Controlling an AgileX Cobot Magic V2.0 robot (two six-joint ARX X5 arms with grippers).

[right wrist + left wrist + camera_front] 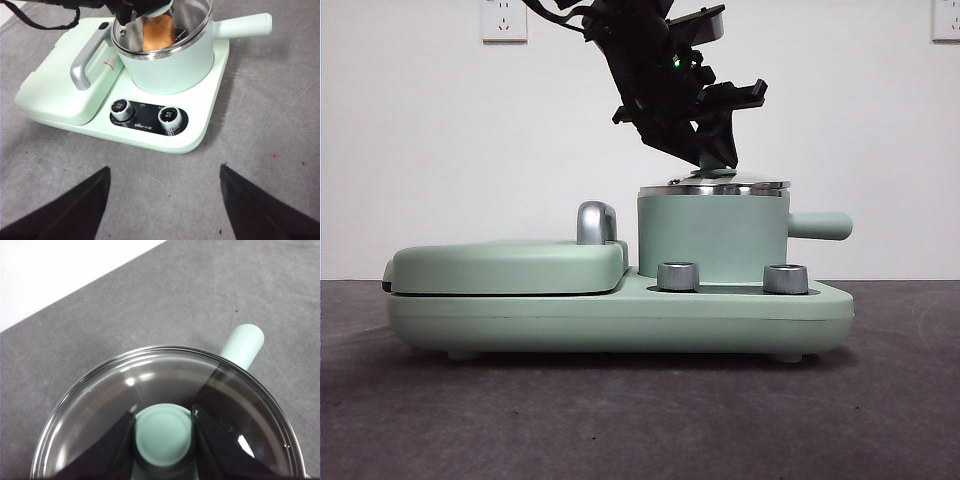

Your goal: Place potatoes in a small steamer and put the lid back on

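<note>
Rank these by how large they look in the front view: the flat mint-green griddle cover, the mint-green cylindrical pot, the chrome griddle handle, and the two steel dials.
1. Flat mint-green griddle cover, widest.
2. Mint-green cylindrical pot.
3. Chrome griddle handle.
4. The two steel dials, left and right, look alike, so no ranking between them.

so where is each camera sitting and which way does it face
Front view: low at table height, looking level across at the small steamer and griddle; the left gripper comes down from above onto the lid.
Left wrist view: straight above the lid, looking down; own jaws shut on the lid's knob.
Right wrist view: high and back, looking down at the whole cooker; own jaws open at the bottom edge, bread visible in the pot.
All three share the steamer's side handle.
</note>
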